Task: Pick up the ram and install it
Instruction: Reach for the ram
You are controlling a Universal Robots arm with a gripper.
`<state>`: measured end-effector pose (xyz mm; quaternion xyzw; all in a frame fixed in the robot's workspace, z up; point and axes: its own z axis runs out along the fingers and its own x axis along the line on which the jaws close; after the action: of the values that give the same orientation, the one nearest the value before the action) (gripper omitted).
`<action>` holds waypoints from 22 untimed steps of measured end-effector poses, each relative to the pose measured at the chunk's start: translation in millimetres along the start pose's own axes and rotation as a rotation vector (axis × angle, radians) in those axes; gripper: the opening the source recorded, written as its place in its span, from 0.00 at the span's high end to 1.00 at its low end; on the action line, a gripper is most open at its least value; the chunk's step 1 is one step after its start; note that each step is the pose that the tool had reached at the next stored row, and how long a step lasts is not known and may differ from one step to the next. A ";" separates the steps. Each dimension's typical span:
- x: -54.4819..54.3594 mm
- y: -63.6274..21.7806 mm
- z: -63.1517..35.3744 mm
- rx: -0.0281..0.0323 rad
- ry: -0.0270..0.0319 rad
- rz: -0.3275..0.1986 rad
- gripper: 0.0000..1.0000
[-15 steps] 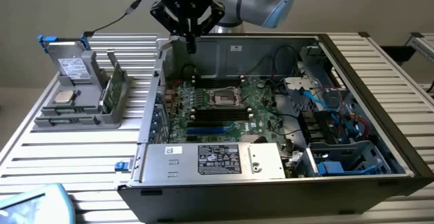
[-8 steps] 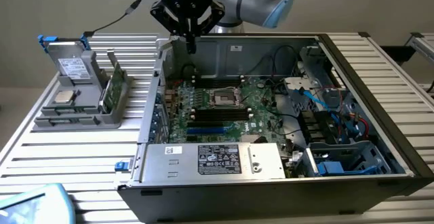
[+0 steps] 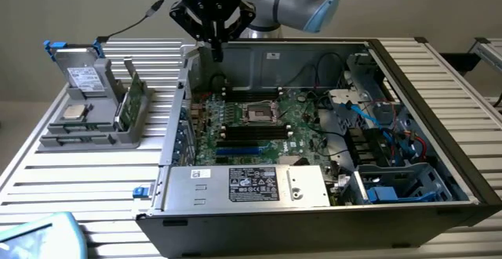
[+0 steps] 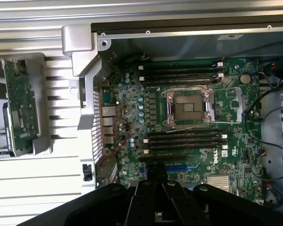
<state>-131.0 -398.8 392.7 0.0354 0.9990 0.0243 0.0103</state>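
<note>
Exterior view: black two-finger gripper (image 3: 217,52) on the grey-and-blue arm hangs over the far-left corner of the open black steel computer case (image 3: 314,229); fingers pressed together, nothing between them. The ram (image 3: 134,97), a thin dark-green circuit-board stick, stands on edge in the moulded grey plastic holder (image 3: 86,135) on the white slatted metal table (image 3: 79,177); not yet picked. This is the relation that matters: ram lies to the exterior view's left of the gripper and nearer the camera, outside the case; its long axis runs left-to-right, roughly parallel to the long black plastic memory slots (image 3: 255,131) on the green motherboard (image 3: 306,130). Same holder carries a boxy grey drive (image 3: 84,80) with a white label and a square silver chip (image 3: 74,112). Bright sheet-metal power supply (image 3: 243,185) sits at the case's near edge.

Wrist view: closed gripper (image 4: 155,174) hovers above the motherboard (image 4: 132,108), tips just beside the blue slot and close to one bank of black memory slots (image 4: 184,141); square metal-framed processor socket (image 4: 187,106) lies between the two banks. An expansion card shows its flat face, matte green with small components, seated in the holder (image 4: 40,141) beyond the case (image 4: 179,33) wall, well apart from the gripper; table (image 4: 37,174) slats between them.
</note>
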 end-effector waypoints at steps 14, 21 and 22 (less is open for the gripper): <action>71.4 -5.0 -1.6 -0.0036 0.0002 0.000 0.89; 103.4 -7.3 -2.3 -0.0047 0.0003 0.000 0.89; 107.9 -7.6 -2.4 -0.0049 0.0003 0.000 0.89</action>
<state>-239.2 -398.8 392.6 0.0354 0.9990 0.0267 0.0103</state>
